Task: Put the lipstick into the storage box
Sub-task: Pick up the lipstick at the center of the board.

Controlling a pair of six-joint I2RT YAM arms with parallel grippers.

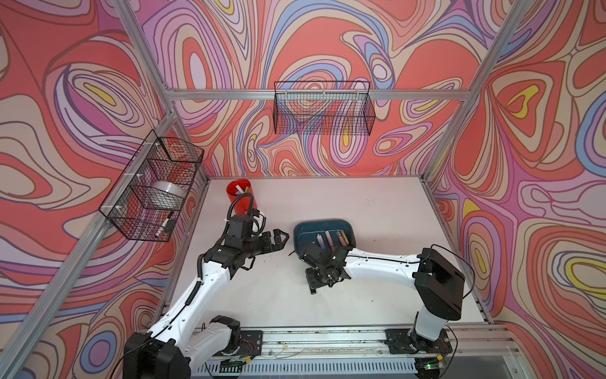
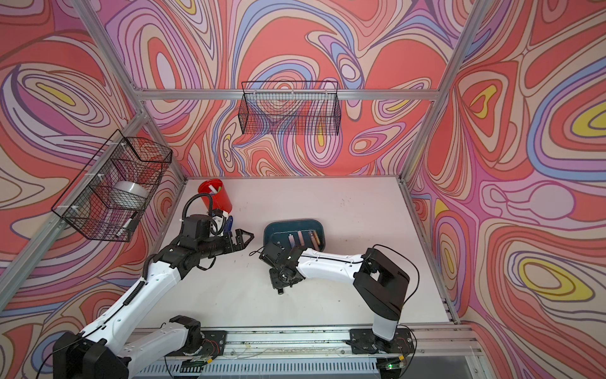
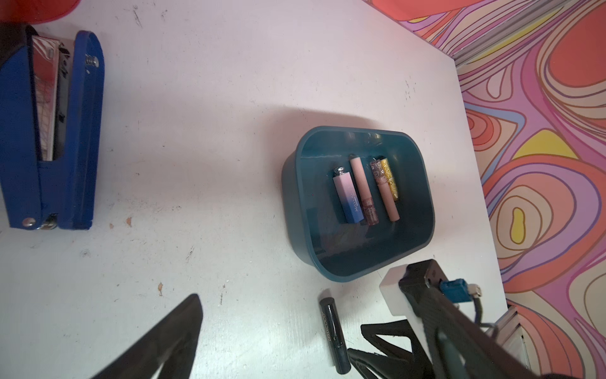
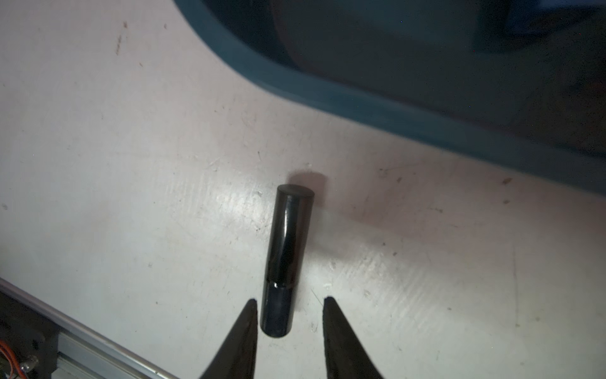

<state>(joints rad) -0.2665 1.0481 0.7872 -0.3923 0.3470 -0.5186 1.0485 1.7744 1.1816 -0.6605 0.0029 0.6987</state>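
Inside storage box (image 3: 413,203), four tubes (image 3: 360,183) side by side, black lipstick (image 3: 334,334) outside

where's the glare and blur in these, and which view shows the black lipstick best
Right wrist view: the black lipstick is sharp and largest here, with glare on the table beside it, while the storage box rim is blurred and its inside nearly black. Left wrist view: the lipstick lies in dimmer light, though its lettering shows. In both top views: evenly lit, no glare, lipstick too small to judge.
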